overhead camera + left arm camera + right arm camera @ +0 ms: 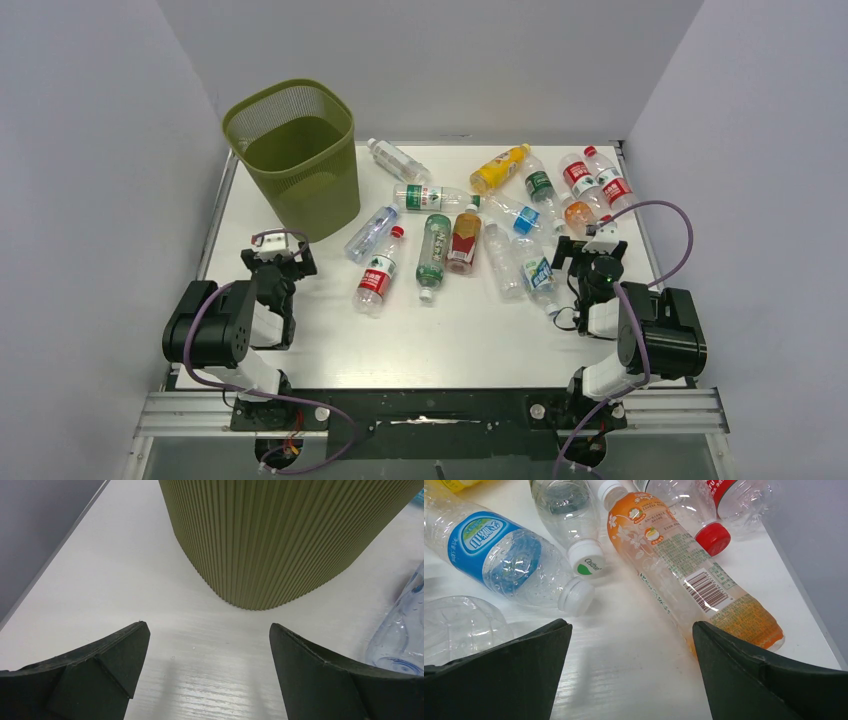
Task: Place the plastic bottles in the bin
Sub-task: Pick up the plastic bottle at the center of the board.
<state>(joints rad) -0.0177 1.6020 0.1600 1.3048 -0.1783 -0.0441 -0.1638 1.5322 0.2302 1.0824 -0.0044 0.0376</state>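
Bottles (465, 240) lie on their sides across the middle and right of the table (450, 330), many touching or crossing. None shows inside the bin (310, 190), which stands upright at the far left corner. Both pincers gape wide and hold nothing. The left pincer (207, 630) hovers low just beside the bin's ribbed wall, with a clear bottle (400, 630) at its right. The right pincer (631, 627) sits over bare table between an orange bottle (689, 575) and a blue-label bottle (499, 555).

The crowding is probably the main risk. A finger coming down among touching bottles would likely land on a neighbour or shove it, and round bottles roll. The orange bottle and the red-capped bottle (719, 500) lie near the table's right edge, so a nudge could send one off it.

Grip looks like the second risk. Thin, smooth plastic may buckle or squirt out if the pincer closes off-centre or near a tapered neck.

The bin itself looks light. With the left pincer so close to its wall, a careless swing could slide or tip it.

It is also tall and well apart from the right-hand pile. A bottle carried low could strike the rim and bounce back out, and both arms reaching over the middle could meet.
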